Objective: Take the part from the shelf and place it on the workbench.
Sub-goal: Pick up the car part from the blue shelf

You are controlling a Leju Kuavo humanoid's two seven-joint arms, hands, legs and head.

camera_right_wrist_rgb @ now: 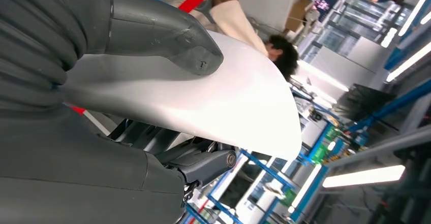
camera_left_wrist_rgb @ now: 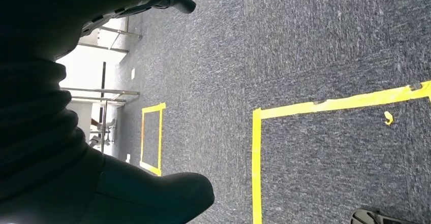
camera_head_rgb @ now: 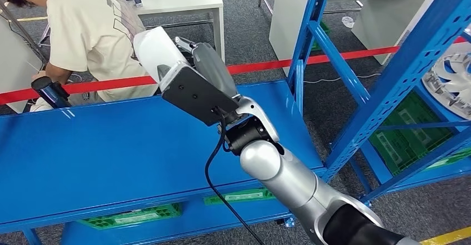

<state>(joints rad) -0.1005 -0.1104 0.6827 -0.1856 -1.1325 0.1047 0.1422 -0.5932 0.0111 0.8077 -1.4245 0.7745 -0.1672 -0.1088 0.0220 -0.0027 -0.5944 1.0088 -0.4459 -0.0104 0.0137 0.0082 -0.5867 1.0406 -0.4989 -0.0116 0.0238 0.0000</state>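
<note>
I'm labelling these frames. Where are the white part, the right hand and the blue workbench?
white part (camera_head_rgb: 151,50), head view, its curved upper face.
right hand (camera_head_rgb: 208,67), head view, black back of the hand holding the part.
blue workbench (camera_head_rgb: 111,145), head view, bare top.

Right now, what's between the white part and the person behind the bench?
The red tape: in the head view the white part, gripped by the right robot hand, overlaps the person.

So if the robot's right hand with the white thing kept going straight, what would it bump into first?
Probably the person bending beyond the red tape. The right hand holding the white part points that way above the blue workbench, though depth is unclear.
</note>
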